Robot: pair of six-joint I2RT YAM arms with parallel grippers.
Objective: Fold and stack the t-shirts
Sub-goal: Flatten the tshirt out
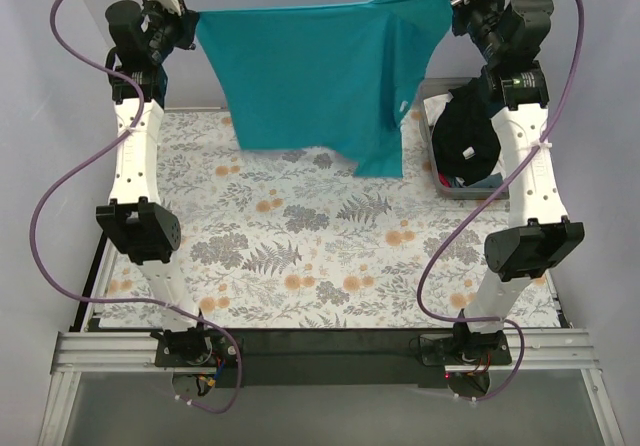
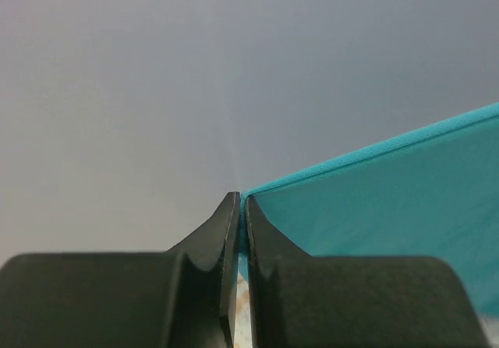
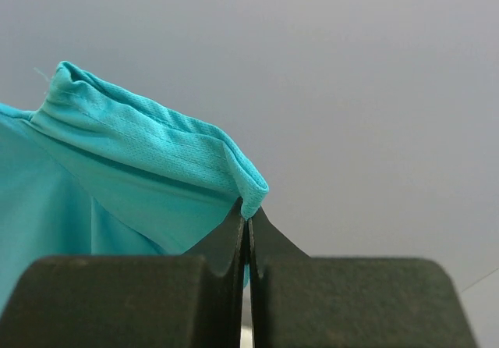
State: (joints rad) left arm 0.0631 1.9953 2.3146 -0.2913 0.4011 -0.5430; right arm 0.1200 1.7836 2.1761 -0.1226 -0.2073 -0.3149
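- The teal t-shirt (image 1: 310,76) hangs stretched in the air between both arms, above the tablecloth (image 1: 300,236).
- The left gripper (image 2: 240,201) pinches only a thin corner edge, so a tug may free it.
- The right gripper (image 3: 248,211) is clamped on a rolled hem, probably a sleeve, which may slide out.

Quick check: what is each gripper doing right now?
The left gripper is shut on the teal t-shirt.
The right gripper is shut on the same shirt.
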